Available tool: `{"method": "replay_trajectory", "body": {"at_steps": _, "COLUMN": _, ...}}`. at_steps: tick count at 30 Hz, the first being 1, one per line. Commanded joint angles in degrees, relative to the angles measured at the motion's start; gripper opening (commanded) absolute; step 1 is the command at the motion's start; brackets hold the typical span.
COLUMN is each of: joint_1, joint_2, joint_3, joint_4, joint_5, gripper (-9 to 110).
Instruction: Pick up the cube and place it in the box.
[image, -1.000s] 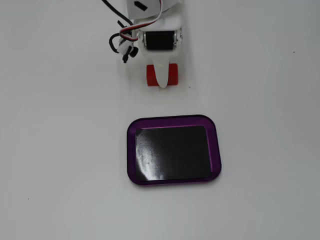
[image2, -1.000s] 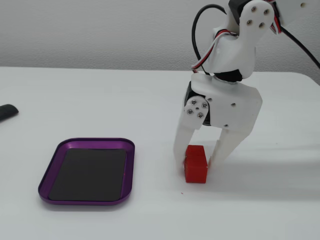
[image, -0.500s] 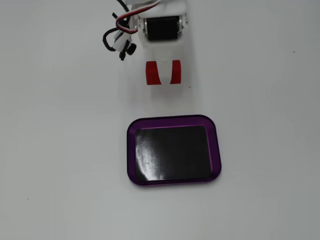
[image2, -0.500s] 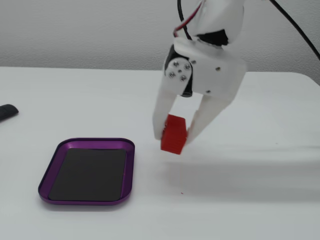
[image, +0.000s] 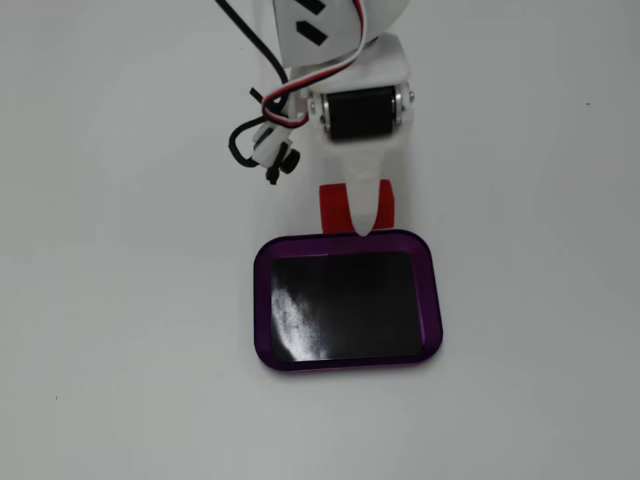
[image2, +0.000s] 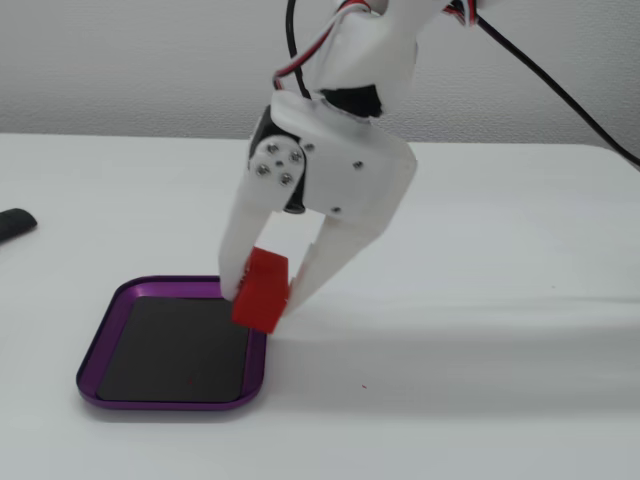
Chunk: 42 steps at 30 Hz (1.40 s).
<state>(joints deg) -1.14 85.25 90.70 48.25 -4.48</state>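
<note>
The red cube (image2: 261, 291) hangs in the air, tilted, clamped between the white fingers of my gripper (image2: 262, 297). It hovers at the far edge of the box (image2: 95, 350), a shallow purple-rimmed tray with a black bottom. From above, the cube (image: 332, 207) shows on both sides of a white finger, just behind the box's (image: 262, 300) far rim. My gripper (image: 362, 215) is shut on the cube.
A dark object (image2: 15, 223) lies at the left edge of the white table in the side-on fixed view. Black, red and white cables (image: 262, 130) hang from the arm on the left in the view from above.
The gripper lifted the cube off the table and carried it toward the box; it now hovers at the box's edge instead of resting on the table beside it.
</note>
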Motion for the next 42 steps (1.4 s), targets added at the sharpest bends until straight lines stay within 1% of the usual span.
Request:
{"method": "replay_trajectory", "body": {"at_steps": 1, "joint_1": -0.7, "joint_2": -0.7, "joint_3": -6.68, "joint_4": -1.93, "joint_5": -0.09, "gripper": -1}}
{"method": "replay_trajectory", "body": {"at_steps": 9, "joint_1": -0.7, "joint_2": -10.81, "joint_3": -13.36, "joint_4": -1.93, "joint_5": 0.35, "gripper": 0}}
{"method": "replay_trajectory", "body": {"at_steps": 11, "joint_1": -0.7, "joint_2": -11.87, "joint_3": -14.5, "joint_4": -1.85, "joint_5": 0.44, "gripper": 4}}
{"method": "replay_trajectory", "body": {"at_steps": 14, "joint_1": -0.7, "joint_2": -12.66, "joint_3": -14.94, "joint_4": -0.35, "joint_5": 0.44, "gripper": 16}}
{"method": "replay_trajectory", "body": {"at_steps": 16, "joint_1": -0.7, "joint_2": -12.57, "joint_3": -14.94, "joint_4": 0.7, "joint_5": 0.44, "gripper": 21}}
{"method": "replay_trajectory", "body": {"at_steps": 21, "joint_1": -0.7, "joint_2": -12.3, "joint_3": -16.44, "joint_4": 5.1, "joint_5": -0.35, "gripper": 21}}
{"method": "replay_trajectory", "body": {"at_steps": 25, "joint_1": -0.44, "joint_2": -12.3, "joint_3": -26.98, "joint_4": 19.16, "joint_5": 0.26, "gripper": 21}}
{"method": "replay_trajectory", "body": {"at_steps": 31, "joint_1": -0.7, "joint_2": -12.3, "joint_3": -52.21, "joint_4": 47.81, "joint_5": 0.26, "gripper": 21}}
{"method": "replay_trajectory", "body": {"at_steps": 32, "joint_1": -0.79, "joint_2": -11.78, "joint_3": -55.28, "joint_4": 50.36, "joint_5": 0.18, "gripper": 21}}
{"method": "replay_trajectory", "body": {"at_steps": 33, "joint_1": -0.26, "joint_2": -10.2, "joint_3": -57.04, "joint_4": 50.27, "joint_5": 0.18, "gripper": 21}}
{"method": "replay_trajectory", "body": {"at_steps": 36, "joint_1": 0.09, "joint_2": -0.53, "joint_3": -51.33, "joint_4": 49.83, "joint_5": -0.09, "gripper": 21}}
{"method": "replay_trajectory", "body": {"at_steps": 42, "joint_1": 0.0, "joint_2": 22.94, "joint_3": -29.53, "joint_4": 49.57, "joint_5": 0.35, "gripper": 21}}
